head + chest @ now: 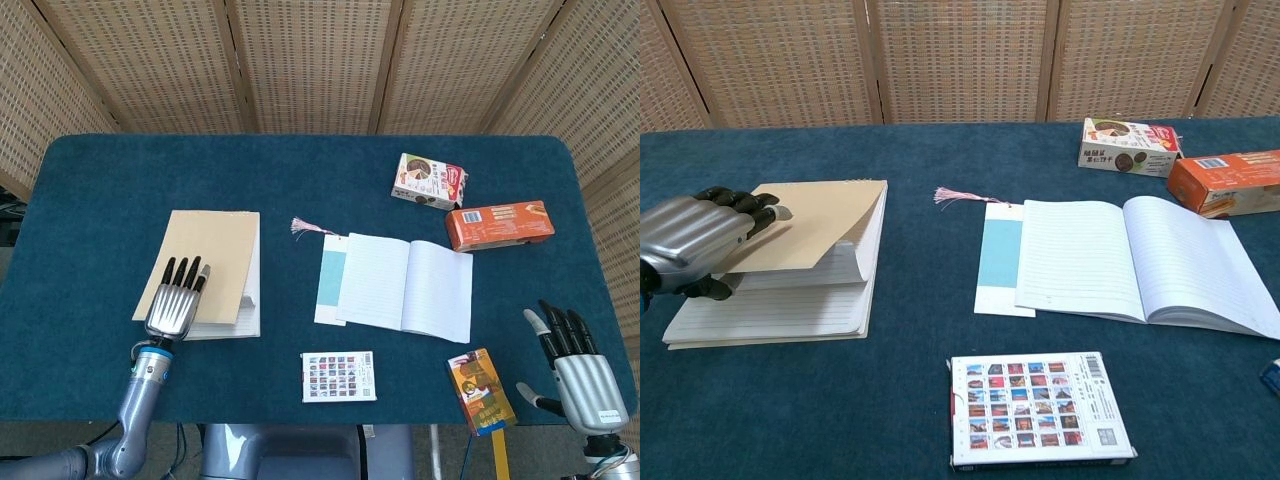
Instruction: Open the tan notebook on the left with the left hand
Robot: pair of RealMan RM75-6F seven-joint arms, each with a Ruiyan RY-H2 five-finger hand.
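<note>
The left hand (690, 245) pinches the tan notebook (805, 255)'s raised cover and top pages; far right of it, the right hand (578, 368) hovers empty, fingers spread.

Woven rattan screen (310, 60) w/ tan wood frames is standing right behind the table (300, 165), folding in panels across the whole back & angling in at both sides. Table is wearing a dark teal cloth. Light is falling even, no hard shadows.
</note>
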